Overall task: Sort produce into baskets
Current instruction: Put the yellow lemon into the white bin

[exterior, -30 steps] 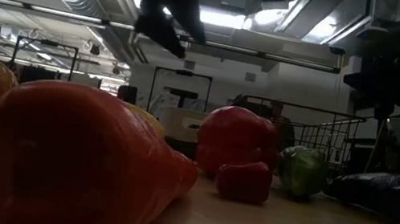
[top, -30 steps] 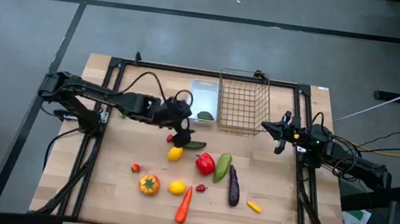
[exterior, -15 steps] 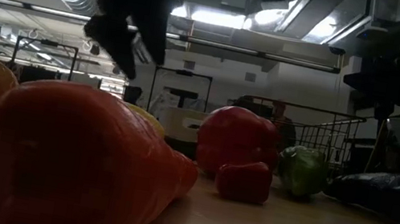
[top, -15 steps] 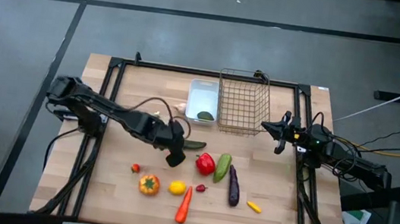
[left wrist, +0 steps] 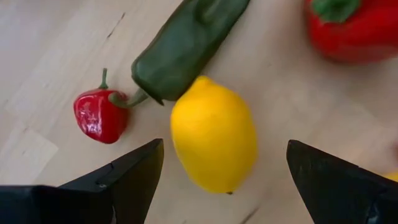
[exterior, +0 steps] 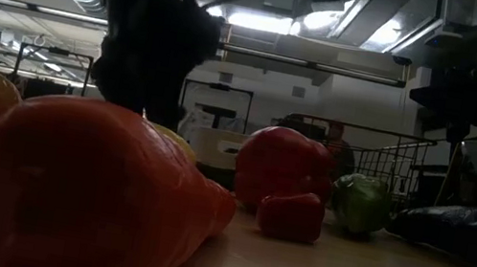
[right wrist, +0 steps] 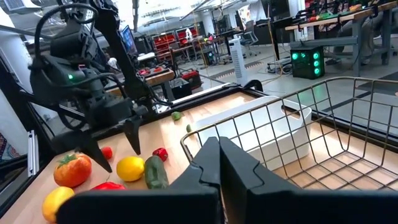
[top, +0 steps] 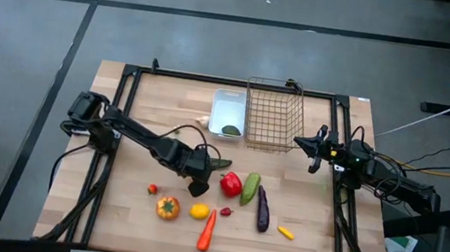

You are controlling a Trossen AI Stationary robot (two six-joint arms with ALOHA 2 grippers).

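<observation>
My left gripper [left wrist: 225, 152] is open, pointing down over a yellow lemon [left wrist: 214, 134] that lies on the wooden table, with one finger on each side and a gap at both. It also shows in the high view [top: 198, 181]. A dark green chilli [left wrist: 186, 43] and a small red chilli [left wrist: 99, 115] lie beside the lemon, and a red pepper [top: 231, 183] lies to its right. My right gripper [top: 312, 150] is shut and empty, right of the wire-mesh basket [top: 274, 115]. The white tray [top: 227, 109] holds one green piece [top: 230, 130].
Near the front lie an orange tomato [top: 168, 208], a second lemon [top: 199, 211], a carrot [top: 207, 230], a green cucumber [top: 250, 188], a purple eggplant [top: 263, 210] and a small yellow chilli [top: 284, 232]. A black frame [top: 128, 71] runs around the table.
My left gripper has gone from beside the white tray toward the table's near edge and down, and now stands low over the yellow lemon. The produce has not moved.
</observation>
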